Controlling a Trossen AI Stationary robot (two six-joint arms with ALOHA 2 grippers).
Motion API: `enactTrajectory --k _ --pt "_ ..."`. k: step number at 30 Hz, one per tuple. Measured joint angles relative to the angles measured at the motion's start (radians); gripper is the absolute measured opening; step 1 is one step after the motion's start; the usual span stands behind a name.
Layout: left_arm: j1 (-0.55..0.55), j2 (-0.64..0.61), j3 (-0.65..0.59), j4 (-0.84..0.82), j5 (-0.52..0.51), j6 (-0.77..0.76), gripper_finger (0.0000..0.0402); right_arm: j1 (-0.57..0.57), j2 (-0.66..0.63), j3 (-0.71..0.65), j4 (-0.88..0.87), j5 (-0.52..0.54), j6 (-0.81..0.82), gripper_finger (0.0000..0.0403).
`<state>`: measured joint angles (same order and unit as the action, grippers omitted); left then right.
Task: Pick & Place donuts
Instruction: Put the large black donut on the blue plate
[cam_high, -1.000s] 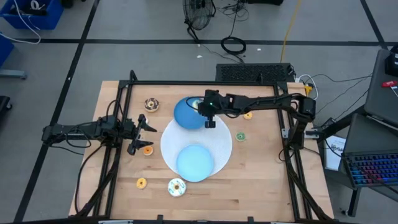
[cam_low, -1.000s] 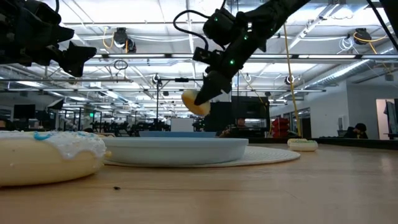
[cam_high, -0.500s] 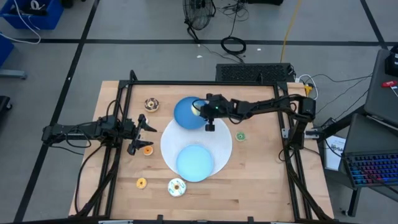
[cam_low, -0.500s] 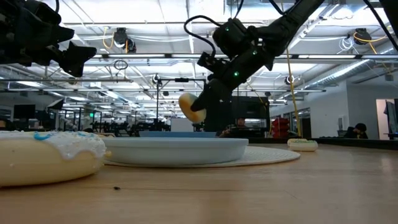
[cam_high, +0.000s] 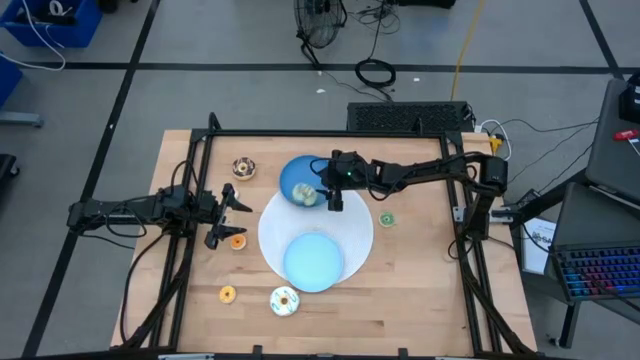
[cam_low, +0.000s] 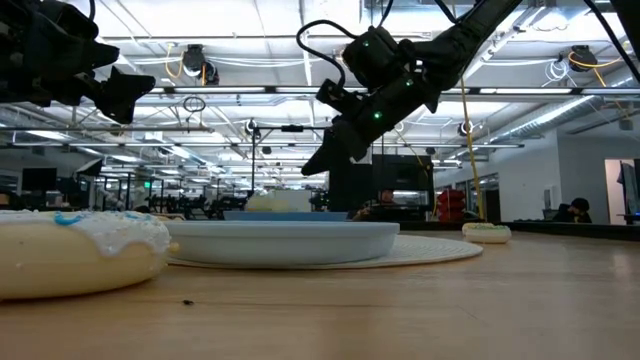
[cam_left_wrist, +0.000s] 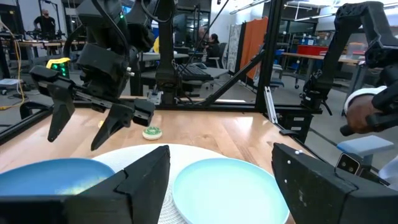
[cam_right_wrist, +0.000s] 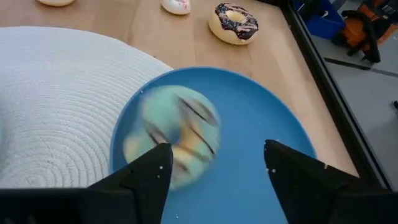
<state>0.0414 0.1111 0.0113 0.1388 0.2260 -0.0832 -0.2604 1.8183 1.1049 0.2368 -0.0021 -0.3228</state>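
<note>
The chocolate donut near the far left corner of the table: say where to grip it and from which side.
The chocolate donut lies flat on the bare table, hole up. Probably best to come straight down and pinch across the ring, one finger in the hole and one outside. The open left gripper waits nearest.

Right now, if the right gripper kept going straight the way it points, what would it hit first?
Most likely the teal donut lying on the dark blue plate. The right gripper hangs open just above that plate, pointing down at it, donut off to the left by its left finger. Depth is hard to judge; past the donut comes the plate itself.
</note>
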Motion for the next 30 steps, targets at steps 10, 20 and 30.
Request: enactTrajectory --k 10,20,30 --pt "0.0 0.0 0.0 0.0 0.0 0.0 0.0281 0.038 -0.024 0.0 0.071 0.002 0.031 0.0253" --pt "0.0 0.0 0.0 0.0 0.0 0.0 0.0282 0.093 -0.367 0.0 -0.232 0.003 0.197 0.0248" --pt "0.0 0.0 0.0 0.0 0.0 0.0 0.0286 0.099 -0.721 0.001 -0.711 0.001 0.358 0.025"
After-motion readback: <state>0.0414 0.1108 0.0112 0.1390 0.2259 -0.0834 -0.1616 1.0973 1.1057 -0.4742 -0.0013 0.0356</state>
